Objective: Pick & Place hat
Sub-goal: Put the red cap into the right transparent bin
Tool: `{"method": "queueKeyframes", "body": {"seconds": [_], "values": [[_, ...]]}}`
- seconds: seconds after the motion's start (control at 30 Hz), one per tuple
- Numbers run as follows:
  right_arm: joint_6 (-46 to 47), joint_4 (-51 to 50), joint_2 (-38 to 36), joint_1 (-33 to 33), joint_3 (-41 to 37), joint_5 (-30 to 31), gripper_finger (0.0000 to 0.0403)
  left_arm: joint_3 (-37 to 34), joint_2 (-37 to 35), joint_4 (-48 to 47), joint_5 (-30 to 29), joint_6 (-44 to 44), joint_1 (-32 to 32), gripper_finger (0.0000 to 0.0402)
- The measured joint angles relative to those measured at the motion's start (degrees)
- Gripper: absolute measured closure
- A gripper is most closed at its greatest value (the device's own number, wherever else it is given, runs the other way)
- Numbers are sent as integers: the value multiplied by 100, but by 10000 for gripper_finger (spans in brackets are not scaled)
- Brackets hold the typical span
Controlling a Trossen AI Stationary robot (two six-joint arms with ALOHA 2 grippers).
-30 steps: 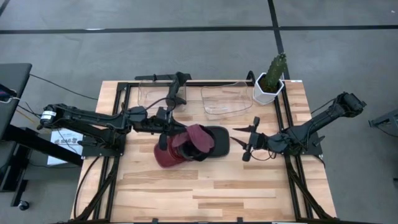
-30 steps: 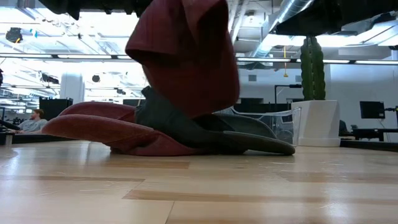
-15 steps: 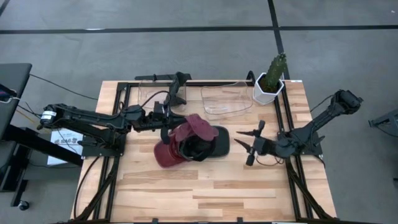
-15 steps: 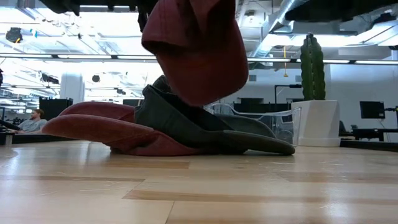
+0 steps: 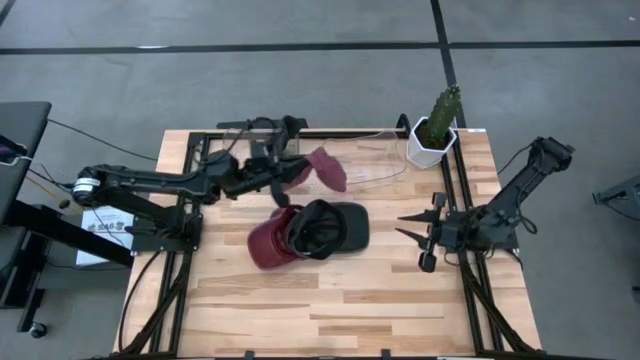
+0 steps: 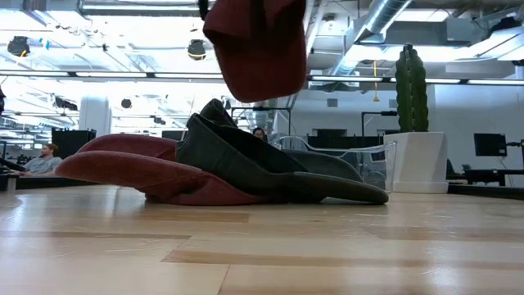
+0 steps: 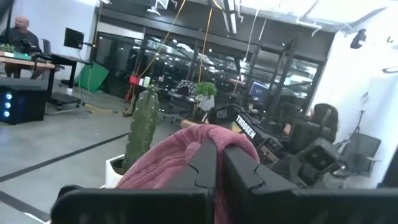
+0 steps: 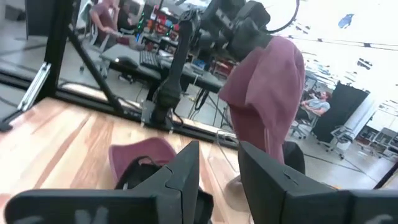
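Observation:
A maroon hat (image 5: 325, 168) hangs in the air over the table's far middle, and my left gripper (image 5: 297, 172) is shut on it. The low view shows it hanging at the top (image 6: 258, 45). Below it, a dark grey cap (image 5: 335, 225) lies partly on a second maroon cap (image 5: 265, 245), which rests on the wooden table (image 5: 330, 300). My right gripper (image 5: 400, 225) hovers near the table's right edge, open with nothing between its fingers, and points toward the caps. My left gripper pinches the maroon hat's upper fabric (image 7: 186, 146) between its two fingers. It comes roughly level from the table's left. The hat hangs below the fingers (image 8: 249, 31), clear of the table and of the caps beneath.
Two clear plastic bins (image 5: 365, 160) (image 5: 245, 150) stand along the far edge. A cactus in a white pot (image 5: 435, 130) is at the far right corner. The near half of the table is bare wood. People sit in the room beyond.
My left gripper has risen and moved toward the far edge with the maroon hat, which has come up off the dark cap and now hangs clear. My right gripper has drawn back toward the table's right edge.

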Motion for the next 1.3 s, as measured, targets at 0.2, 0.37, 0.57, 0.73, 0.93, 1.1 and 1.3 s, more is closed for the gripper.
{"method": "queueKeyframes", "body": {"seconds": [0.2, 0.37, 0.57, 0.73, 0.93, 1.1, 1.3], "values": [[3, 2, -316, -134, -1, 0, 301, 886, 1032, -84, -3, 508, 39, 392], [187, 43, -299, -149, 0, 7, 301, 1762, 1665, -440, -334, 1143, 41, 392], [409, 68, -353, -147, -2, 180, 301, 2652, 2280, -696, -1362, 2299, 41, 392], [409, 34, -514, -138, -1, 786, 301, 3132, 2664, -803, -2258, 3502, 41, 392], [376, -139, -685, -141, -2, 905, 301, 3242, 2780, -985, -2656, 4062, 103, 392], [370, -192, -718, -141, -2, 907, 301, 3242, 2728, -1102, -2763, 4064, 177, 392], [471, -234, -647, -152, -2, 905, 301, 3247, 2683, -1719, -2575, 4046, 297, 392]]}}
